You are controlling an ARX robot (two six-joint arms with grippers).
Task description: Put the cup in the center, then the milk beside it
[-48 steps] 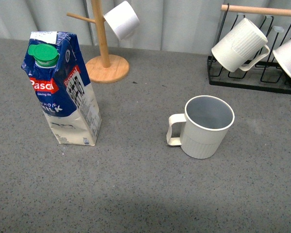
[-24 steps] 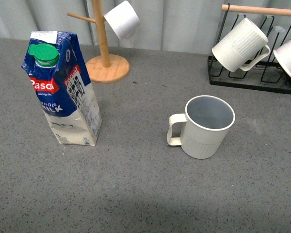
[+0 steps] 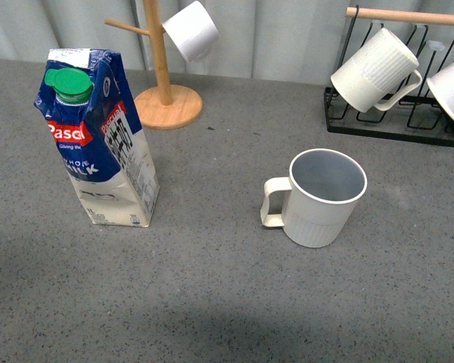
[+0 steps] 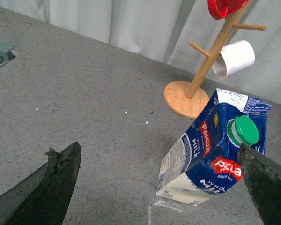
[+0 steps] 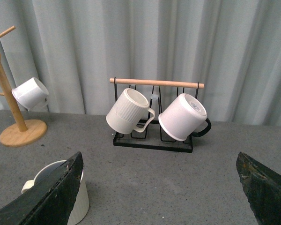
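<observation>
You are looking at a job that seems about half done. The cup (image 3: 324, 200) is standing upright near the middle of the tabletop (image 3: 212, 295). The milk (image 3: 98, 140) is standing well apart on the left, waiting to be brought beside it. The left gripper (image 4: 154, 152) and right gripper (image 5: 159, 161) are both holding their jaws wide apart, gripping nothing. Nothing is lying between cup and milk, and the mug tree (image 3: 160, 76) and black rack (image 3: 393, 125) are sitting well behind.

Kitchen wares in a staged test space, likely a lab: a grey speckled tabletop (image 3: 212, 302) carries a wooden mug tree (image 3: 170, 108), a black wire mug rack (image 3: 386, 130) and a milk carton (image 3: 98, 144), backed by a pleated pale curtain (image 5: 131, 37) (hung along the far edge).
</observation>
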